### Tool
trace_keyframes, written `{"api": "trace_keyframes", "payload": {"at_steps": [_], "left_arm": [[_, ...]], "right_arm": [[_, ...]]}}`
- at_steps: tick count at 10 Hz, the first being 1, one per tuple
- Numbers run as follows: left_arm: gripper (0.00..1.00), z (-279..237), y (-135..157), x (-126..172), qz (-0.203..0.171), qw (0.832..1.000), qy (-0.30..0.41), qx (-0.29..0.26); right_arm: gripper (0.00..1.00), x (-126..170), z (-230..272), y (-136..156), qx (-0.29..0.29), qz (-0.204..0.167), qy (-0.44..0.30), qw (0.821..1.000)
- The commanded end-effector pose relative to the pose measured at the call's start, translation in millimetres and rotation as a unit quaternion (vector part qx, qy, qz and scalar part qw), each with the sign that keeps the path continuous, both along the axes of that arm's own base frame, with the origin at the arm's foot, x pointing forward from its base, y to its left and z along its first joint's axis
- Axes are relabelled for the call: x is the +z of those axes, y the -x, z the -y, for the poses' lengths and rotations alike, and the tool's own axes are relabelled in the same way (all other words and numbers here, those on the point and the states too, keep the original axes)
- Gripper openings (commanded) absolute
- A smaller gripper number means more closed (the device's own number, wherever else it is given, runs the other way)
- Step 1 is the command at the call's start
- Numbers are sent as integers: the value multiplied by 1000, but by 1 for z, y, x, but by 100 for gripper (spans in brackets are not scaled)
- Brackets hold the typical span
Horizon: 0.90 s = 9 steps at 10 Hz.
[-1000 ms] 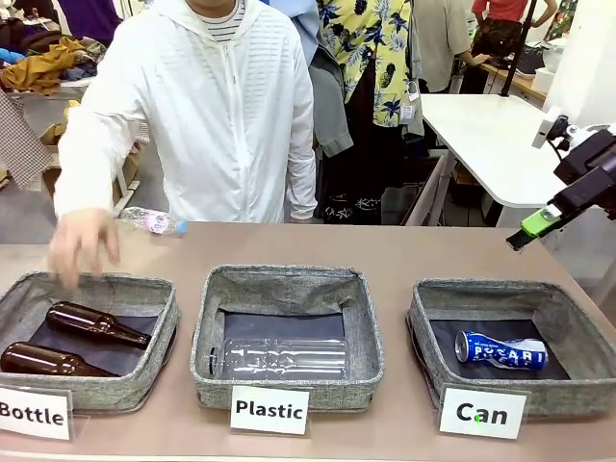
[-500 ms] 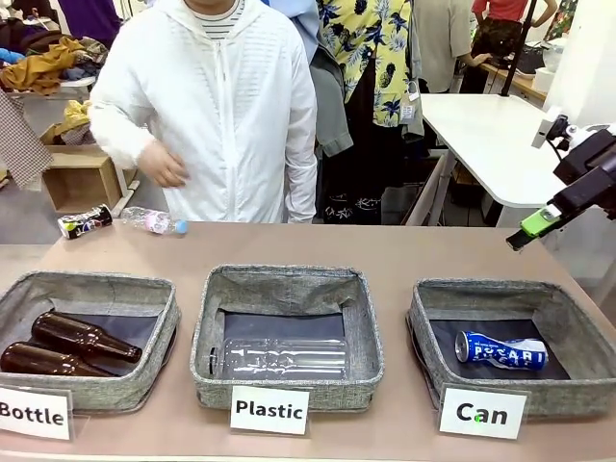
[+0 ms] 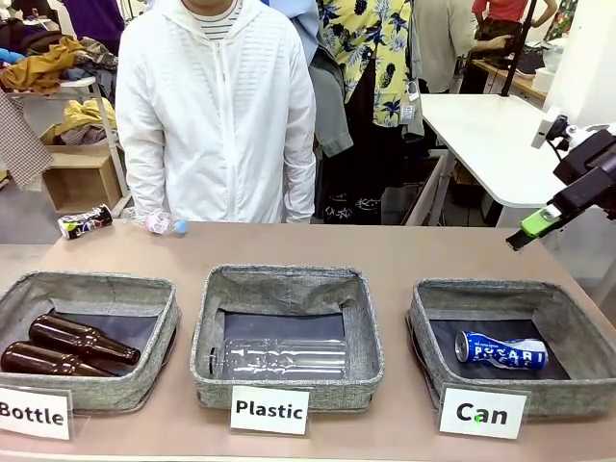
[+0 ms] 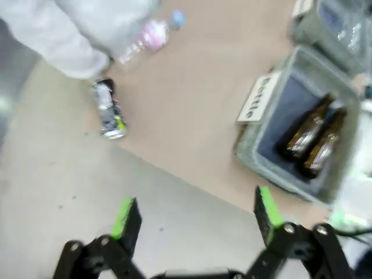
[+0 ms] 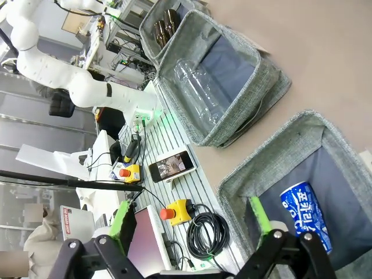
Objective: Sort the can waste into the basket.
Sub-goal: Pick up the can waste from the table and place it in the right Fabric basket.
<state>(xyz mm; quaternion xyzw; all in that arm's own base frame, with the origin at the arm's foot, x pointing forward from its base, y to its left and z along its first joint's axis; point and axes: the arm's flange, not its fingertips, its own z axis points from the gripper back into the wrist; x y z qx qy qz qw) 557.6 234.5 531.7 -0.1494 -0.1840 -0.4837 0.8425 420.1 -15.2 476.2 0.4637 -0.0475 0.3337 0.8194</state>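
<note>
Since the person's sleeve has lowered, dark can lies unmoved

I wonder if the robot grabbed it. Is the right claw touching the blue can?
Apart. The front view shows the right gripper up in the air, the blue can lying in the basket below.

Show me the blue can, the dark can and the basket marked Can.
blue can (image 3: 500, 350), front view, middle of its printed side.
dark can (image 3: 85, 222), front view, middle of its side.
basket marked Can (image 3: 491, 292), front view, its far wall.
</note>
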Motion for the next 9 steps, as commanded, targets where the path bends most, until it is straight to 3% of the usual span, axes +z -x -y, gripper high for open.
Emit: {"api": "trace_keyframes", "payload": {"at_steps": [1, 2, 3, 4, 8, 9], "left_arm": [[100, 21, -8, -27, -10, 996, -70, -61], [100, 35, -17, -32, -17, 993, -81, -83], [100, 47, -25, -29, -48, 994, -80, -53], [100, 32, -20, -31, -23, 996, -57, -58], [100, 34, -23, -35, -33, 995, -68, -58], [100, 34, -49, -43, -28, 993, -48, -101]], "right_arm": [[100, -2, 1, 2, 1, 12, 0, 1000], [100, -2, 1, 2, 1, 12, 0, 1000], [100, -2, 1, 2, 1, 12, 0, 1000], [100, -2, 1, 2, 1, 12, 0, 1000], [100, -2, 1, 2, 1, 12, 0, 1000], [100, -2, 1, 2, 1, 12, 0, 1000]]}}
